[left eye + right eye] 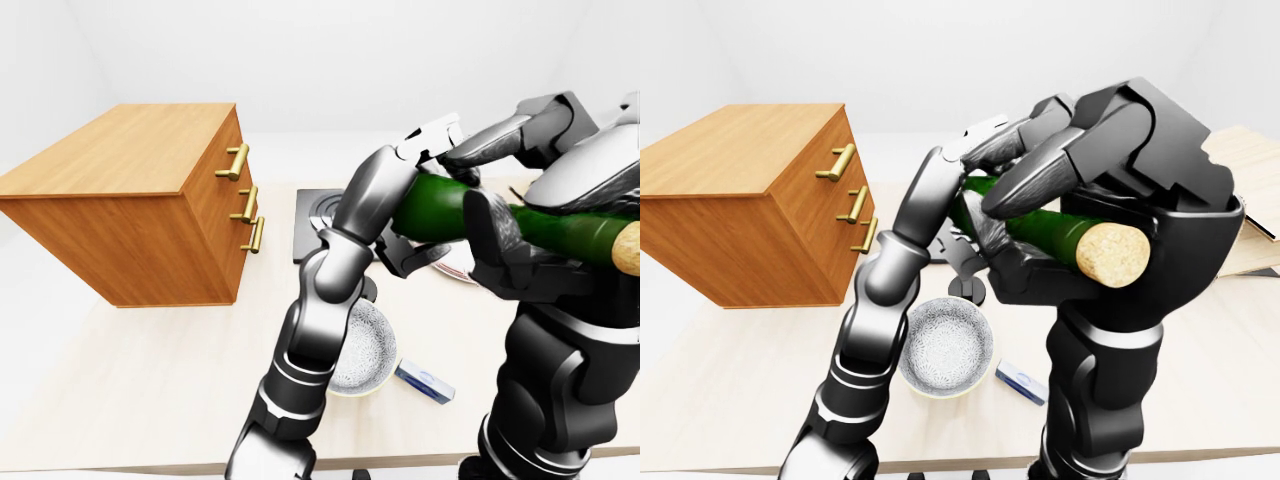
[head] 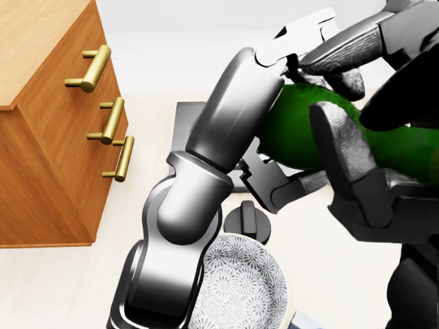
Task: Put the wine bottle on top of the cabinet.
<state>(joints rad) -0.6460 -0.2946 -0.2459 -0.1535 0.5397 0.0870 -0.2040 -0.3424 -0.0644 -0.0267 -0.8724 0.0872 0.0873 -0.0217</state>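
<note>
I see the pale wooden tabletop (image 1: 130, 380) filling the lower half of the left-eye view. On it, at about ten o'clock, stands the wooden three-drawer cabinet with brass bar handles (image 1: 150, 200), its flat top bare. My right hand (image 1: 1080, 215), a dark three-fingered one, sits at three o'clock in the right-eye view with its fingers opened out over the dark green glass wine bottle (image 1: 470, 215). The bottle lies nearly level in the air, above the table and well apart from the cabinet, with its cork (image 1: 1112, 256) pointing toward the camera. My left hand (image 1: 425, 255) reaches under the bottle's fat end from the left; I cannot tell whether its fingers are together or apart. At six o'clock in the head view rests a white patterned ceramic bowl (image 2: 243, 284), with a black round knob (image 2: 247, 221) just above it. A small blue-and-white rectangular packet (image 1: 424, 381) lies just right of the bowl.
</note>
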